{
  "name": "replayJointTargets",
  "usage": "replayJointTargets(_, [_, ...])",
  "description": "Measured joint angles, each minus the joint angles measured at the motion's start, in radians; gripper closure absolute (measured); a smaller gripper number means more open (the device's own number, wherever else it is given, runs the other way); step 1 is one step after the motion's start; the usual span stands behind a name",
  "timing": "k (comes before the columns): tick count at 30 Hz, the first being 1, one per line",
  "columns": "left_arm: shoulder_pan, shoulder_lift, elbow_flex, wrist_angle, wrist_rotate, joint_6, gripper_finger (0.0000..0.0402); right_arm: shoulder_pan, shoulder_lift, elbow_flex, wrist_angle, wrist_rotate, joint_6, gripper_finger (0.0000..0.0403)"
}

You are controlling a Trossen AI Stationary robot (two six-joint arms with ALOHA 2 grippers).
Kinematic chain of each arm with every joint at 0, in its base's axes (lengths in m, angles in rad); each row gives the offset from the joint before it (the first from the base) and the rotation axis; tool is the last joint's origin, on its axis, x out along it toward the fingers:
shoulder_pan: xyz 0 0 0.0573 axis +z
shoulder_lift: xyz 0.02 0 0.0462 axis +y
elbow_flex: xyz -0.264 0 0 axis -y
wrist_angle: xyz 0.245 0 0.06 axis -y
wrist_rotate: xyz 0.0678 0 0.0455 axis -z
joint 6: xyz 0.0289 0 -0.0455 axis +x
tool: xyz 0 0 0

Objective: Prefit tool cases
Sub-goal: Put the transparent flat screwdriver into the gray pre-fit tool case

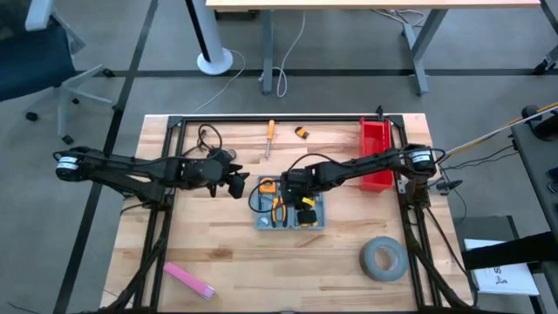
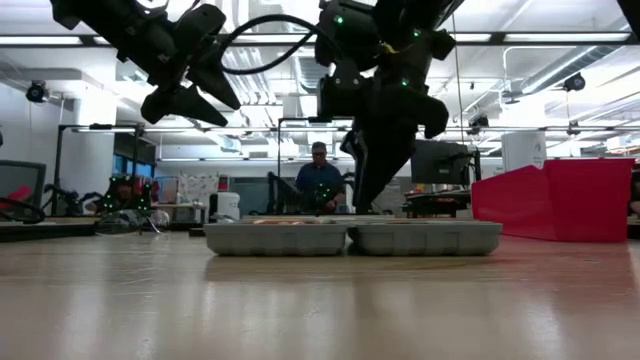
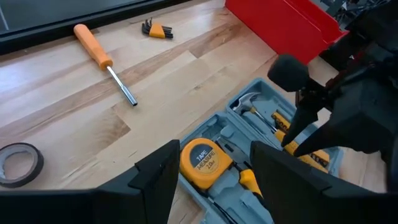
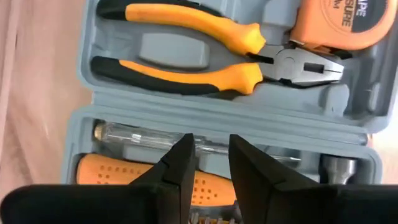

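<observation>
1. The tool case (image 1: 290, 212) lies open and flat near the middle of the wooden counter (image 1: 261, 262), both halves facing up.
2. Inside it sit a yellow tape measure (image 3: 203, 163), orange-handled pliers (image 4: 205, 53), a hammer (image 3: 247, 104) and a clear-handled screwdriver (image 4: 124, 171).
3. The right end effector (image 4: 208, 163) hangs low over the case half holding the screwdriver, its fingers narrowly parted with nothing between them.
4. The left end effector (image 1: 237, 183) hovers above the counter just beside the case's left edge, fingers spread wide and empty.
5. A loose orange screwdriver (image 1: 269, 137) and a hex key set (image 1: 302, 133) lie farther back.
6. A red bin (image 1: 376, 153) stands to the right.
7. A grey tape roll (image 1: 384, 259) lies toward the front right, and a pink block (image 1: 188, 280) toward the front left.
</observation>
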State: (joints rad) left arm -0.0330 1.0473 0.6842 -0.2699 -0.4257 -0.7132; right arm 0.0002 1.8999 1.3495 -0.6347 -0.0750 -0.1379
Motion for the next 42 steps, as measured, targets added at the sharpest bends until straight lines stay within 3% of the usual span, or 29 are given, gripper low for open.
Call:
replayJointTargets(13, [0.000, 0.000, 0.000, 0.000, 0.000, 0.001, 0.0198, -0.001, 0.004, -0.001, 0.005, -0.003, 0.015, 0.0341])
replayJointTargets(24, [0.000, 0.000, 0.000, -0.003, 0.001, -0.001, 0.0198, -0.017, 0.138, -0.006, 0.069, -0.029, -0.016, 0.0343])
replayJointTargets(36, [-0.001, 0.000, 0.000, -0.002, 0.016, -0.003, 0.0198, -0.027, -0.010, 0.022, 0.032, 0.041, -0.023, 0.0343])
replayJointTargets(42, [-0.001, 0.000, 0.000, -0.001, 0.016, -0.003, 0.0198, -0.045, -0.021, 0.032, 0.032, 0.079, -0.062, 0.0352])
